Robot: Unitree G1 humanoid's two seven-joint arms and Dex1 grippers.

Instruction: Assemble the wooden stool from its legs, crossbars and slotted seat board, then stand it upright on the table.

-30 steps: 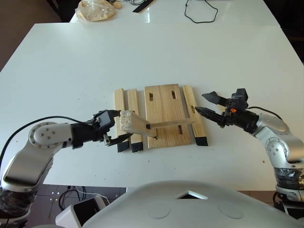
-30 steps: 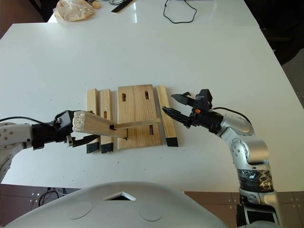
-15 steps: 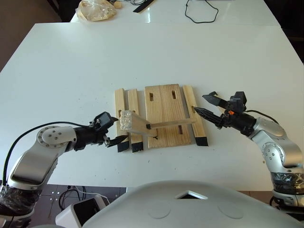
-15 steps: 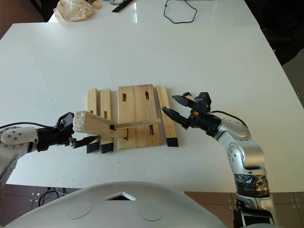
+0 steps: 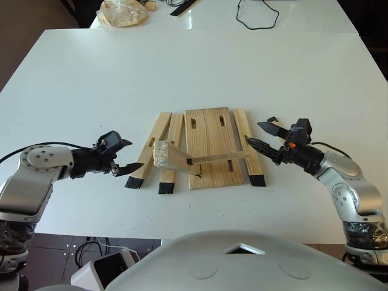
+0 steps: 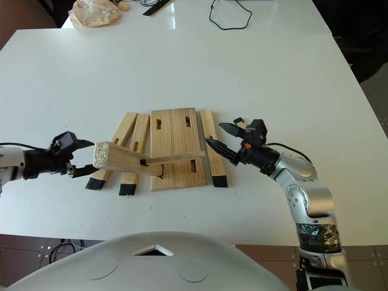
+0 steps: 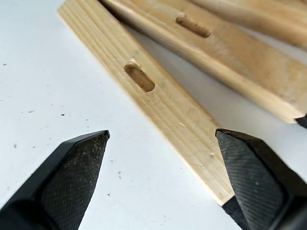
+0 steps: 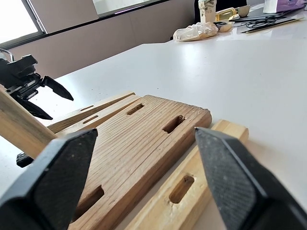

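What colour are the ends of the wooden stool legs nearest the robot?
Black; the leg ends show best in the left eye view.

There was one slotted seat board (image 5: 212, 136), and three black-tipped legs lay flat beside it: the outer left leg (image 5: 147, 149), the inner left leg (image 5: 175, 130) and the right leg (image 5: 244, 130). One thicker raised piece (image 5: 173, 156) and one thin crossbar (image 5: 221, 158) joined to it made two further wooden parts, seven in all with another piece behind the right gripper. Two grippers were counted, the left gripper (image 5: 134, 154) and the right gripper (image 5: 253, 133), each with two dark fingers, along with two white tables, the near table (image 5: 91, 79) and the far table (image 5: 212, 18), one crumpled bag (image 5: 123, 12) and one black cable (image 5: 257, 15).
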